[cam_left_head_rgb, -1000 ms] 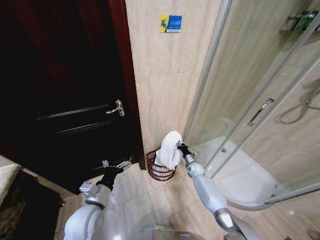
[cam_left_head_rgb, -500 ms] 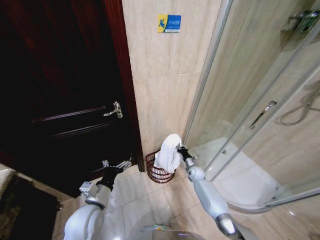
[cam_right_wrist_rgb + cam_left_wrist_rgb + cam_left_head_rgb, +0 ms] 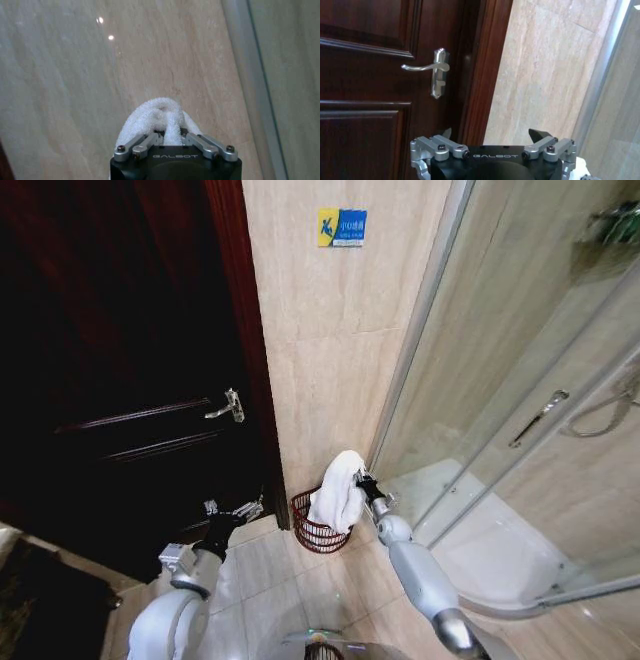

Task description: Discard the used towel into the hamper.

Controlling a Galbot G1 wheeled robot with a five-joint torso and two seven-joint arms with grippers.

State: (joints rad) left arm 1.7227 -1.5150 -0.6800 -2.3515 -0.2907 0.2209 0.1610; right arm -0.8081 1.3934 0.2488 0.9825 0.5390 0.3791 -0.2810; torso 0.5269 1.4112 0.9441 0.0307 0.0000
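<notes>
Above the hamper (image 3: pixel 320 523), right gripper (image 3: pixel 358 480) jaws seemingly clamp the towel (image 3: pixel 338 492)

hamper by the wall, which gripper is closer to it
Right. The right gripper holds the white towel directly above the hamper, at its rim. The left gripper sits open off to the hamper's left, near the dark door.

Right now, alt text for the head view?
The right gripper holds a white towel over a reddish-brown wire hamper on the floor against a beige tiled wall, between a dark wooden door and a glass shower enclosure. The left gripper hangs open near the door.
</notes>
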